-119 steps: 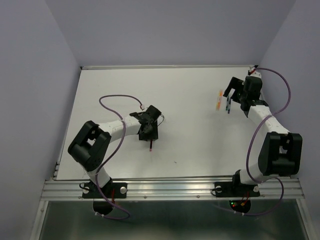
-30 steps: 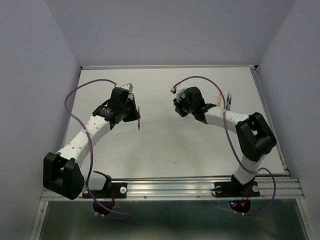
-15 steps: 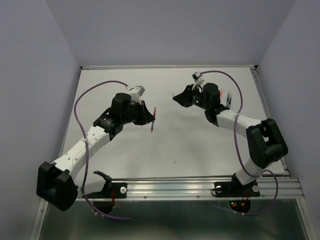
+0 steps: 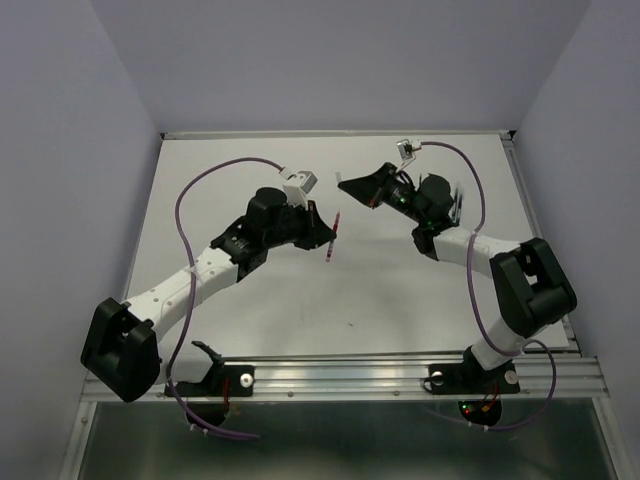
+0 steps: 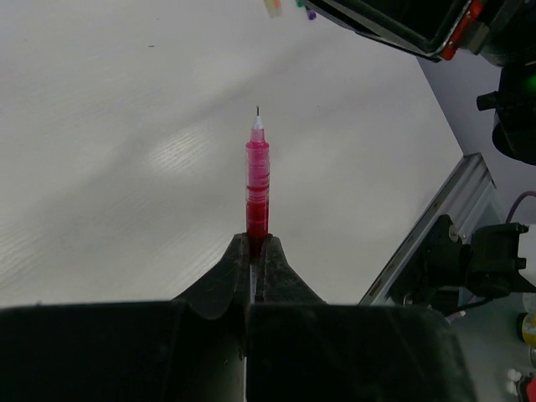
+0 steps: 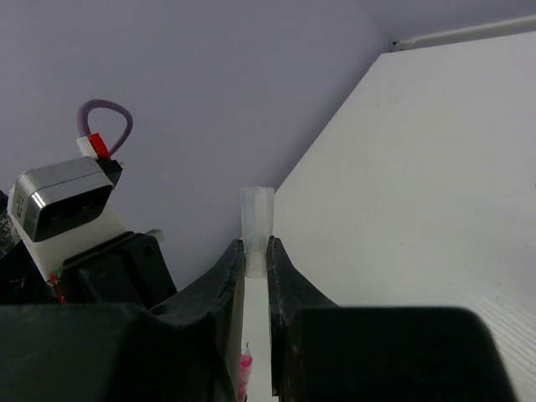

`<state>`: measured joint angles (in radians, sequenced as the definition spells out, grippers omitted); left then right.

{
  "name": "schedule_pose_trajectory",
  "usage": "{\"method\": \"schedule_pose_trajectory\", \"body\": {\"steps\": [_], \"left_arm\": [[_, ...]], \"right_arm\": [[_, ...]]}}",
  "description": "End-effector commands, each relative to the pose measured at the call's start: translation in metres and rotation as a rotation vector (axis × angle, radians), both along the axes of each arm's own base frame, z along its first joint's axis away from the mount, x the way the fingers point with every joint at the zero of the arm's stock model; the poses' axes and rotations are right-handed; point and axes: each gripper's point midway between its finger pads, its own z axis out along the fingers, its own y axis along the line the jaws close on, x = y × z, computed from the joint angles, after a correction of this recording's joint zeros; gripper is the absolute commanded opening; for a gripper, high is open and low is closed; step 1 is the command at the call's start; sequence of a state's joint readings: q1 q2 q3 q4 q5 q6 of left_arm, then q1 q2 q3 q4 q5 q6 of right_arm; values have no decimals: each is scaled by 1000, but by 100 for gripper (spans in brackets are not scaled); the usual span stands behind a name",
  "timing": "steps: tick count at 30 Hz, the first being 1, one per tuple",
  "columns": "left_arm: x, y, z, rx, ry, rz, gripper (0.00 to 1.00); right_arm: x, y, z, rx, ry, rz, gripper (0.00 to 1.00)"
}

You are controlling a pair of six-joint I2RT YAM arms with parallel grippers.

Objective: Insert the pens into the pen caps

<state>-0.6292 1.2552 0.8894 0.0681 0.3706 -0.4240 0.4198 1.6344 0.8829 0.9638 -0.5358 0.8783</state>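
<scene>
- My left pincer (image 5: 258, 244) is clamped tight on the pink-red pen (image 5: 257, 180), tip sticking out, held off the table (image 4: 400, 290).
- My right pincer (image 6: 255, 251) is nearly closed, pinching a clear cap (image 6: 257, 219) that pokes past the fingertips.
- Pen and cap are near each other mid-table, not touching.
- Other pens (image 5: 273, 7) far right, only ends visible.

White table (image 4: 400, 290), matte top, evenly lit, with a faint soft sheen seen from the left wrist. Plain pale lavender walls (image 4: 330, 60) enclose it on the left, far and right sides. A ribbed aluminium rail (image 4: 340, 378) runs along the near edge, and a dark greenish surface (image 4: 340, 440) lies below it.
</scene>
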Motion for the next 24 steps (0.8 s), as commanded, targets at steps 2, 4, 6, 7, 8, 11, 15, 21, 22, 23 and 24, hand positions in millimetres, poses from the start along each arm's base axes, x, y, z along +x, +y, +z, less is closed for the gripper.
{"method": "schedule_pose_trajectory", "body": {"steps": [2,4,6,7,8,11,15,21,22,23,24], "left_arm": [[19,-12,35,-80,-112,28,0],[23,-15,43,-105,-133,30,0],[26,-16,48,-121,-146,38,0],[27,-17,51,-128,-152,43,0],[29,-17,52,-133,-156,50,0],[28,-19,56,-155,-163,41,0],[29,-21,59,-165,-169,39,0],[32,-21,59,-165,-165,50,0],[32,-22,58,-166,-163,47,0],[32,-22,57,-163,-161,45,0],[32,-21,56,-162,-160,47,0]], "right_arm": [[-20,-1,34,78,-75,30,7],[-21,-2,31,74,-66,30,8],[-21,-2,28,67,-63,28,8],[-21,-2,27,64,-61,23,8],[-21,-3,26,59,-63,21,8],[-21,-4,26,64,-71,9,9],[-22,-5,27,75,-82,11,9],[-26,-6,30,108,-87,20,10],[-25,-6,31,113,-85,17,10],[-25,-6,32,116,-88,19,11],[-25,-5,33,116,-87,21,11]]}}
